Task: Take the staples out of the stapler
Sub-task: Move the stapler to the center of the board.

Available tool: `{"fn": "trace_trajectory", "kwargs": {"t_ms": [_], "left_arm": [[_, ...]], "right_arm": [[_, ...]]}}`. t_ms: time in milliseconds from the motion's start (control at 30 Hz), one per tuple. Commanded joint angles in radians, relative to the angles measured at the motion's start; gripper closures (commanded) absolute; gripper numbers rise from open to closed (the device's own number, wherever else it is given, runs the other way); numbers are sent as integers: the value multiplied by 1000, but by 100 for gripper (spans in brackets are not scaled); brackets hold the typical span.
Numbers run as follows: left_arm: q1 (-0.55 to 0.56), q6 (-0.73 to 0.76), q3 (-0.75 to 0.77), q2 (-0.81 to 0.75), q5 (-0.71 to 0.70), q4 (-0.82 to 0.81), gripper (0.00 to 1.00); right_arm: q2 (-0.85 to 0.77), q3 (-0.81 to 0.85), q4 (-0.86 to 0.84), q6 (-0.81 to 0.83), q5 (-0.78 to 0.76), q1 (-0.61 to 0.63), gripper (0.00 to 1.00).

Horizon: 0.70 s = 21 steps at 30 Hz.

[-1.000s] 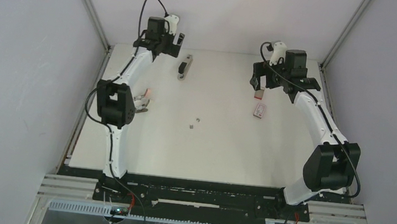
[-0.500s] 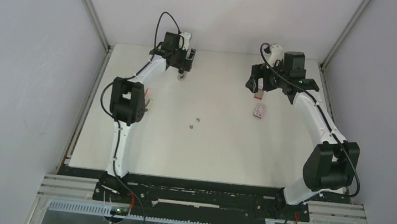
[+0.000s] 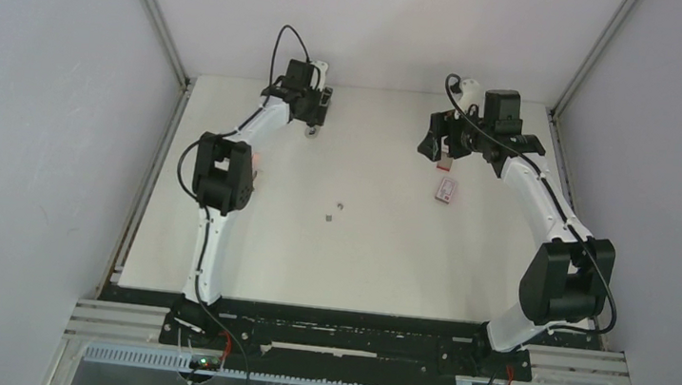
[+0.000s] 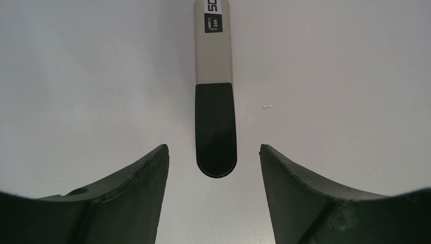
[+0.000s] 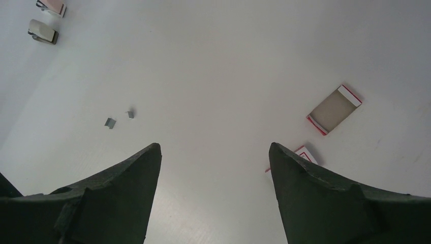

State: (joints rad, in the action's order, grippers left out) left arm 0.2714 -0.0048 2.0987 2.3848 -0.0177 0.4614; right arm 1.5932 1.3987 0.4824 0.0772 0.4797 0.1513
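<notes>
The stapler (image 4: 215,76) lies flat on the white table, its grey body running away from me and its rounded black end (image 4: 216,132) nearest. My left gripper (image 4: 213,146) hovers open over that black end, one finger on each side and neither touching it. From above, the left gripper (image 3: 316,106) covers most of the stapler (image 3: 311,131). Two small grey staples (image 5: 110,122) lie loose mid-table (image 3: 334,212), and one thin staple (image 4: 268,107) rests right of the stapler. My right gripper (image 5: 215,147) is open above bare table with nothing between its fingers.
Two red-and-white boxes lie near the right gripper: an open one (image 5: 334,109) and one partly behind the right finger (image 5: 306,152); from above the lower box (image 3: 445,190) shows plainly. A pink piece (image 5: 44,30) and a separate grey one sit far left. Walls enclose the table.
The left arm swung right from the back-left corner and now sits over the stapler. Both grippers' jaws have narrowed somewhat. The right gripper shifted slightly left.
</notes>
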Motion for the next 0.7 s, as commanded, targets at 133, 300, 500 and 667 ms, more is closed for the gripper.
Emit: {"fn": "trace_trajectory", "kwargs": {"t_ms": [133,300,500,667], "left_arm": [[30,-21,81,-1,-39,21,40],[31,-35,110,14,-69,38,44],[29,-60,183,55,-123,88,49],[30,-71,210,68,-134,107,50]], "right_arm": [[-15,6,-23,-25,43,4,24],[-19,6,-21,-31,56,3,26],[-30,6,-21,-36,68,3,27],[-39,6,-21,-41,76,2,28]]}}
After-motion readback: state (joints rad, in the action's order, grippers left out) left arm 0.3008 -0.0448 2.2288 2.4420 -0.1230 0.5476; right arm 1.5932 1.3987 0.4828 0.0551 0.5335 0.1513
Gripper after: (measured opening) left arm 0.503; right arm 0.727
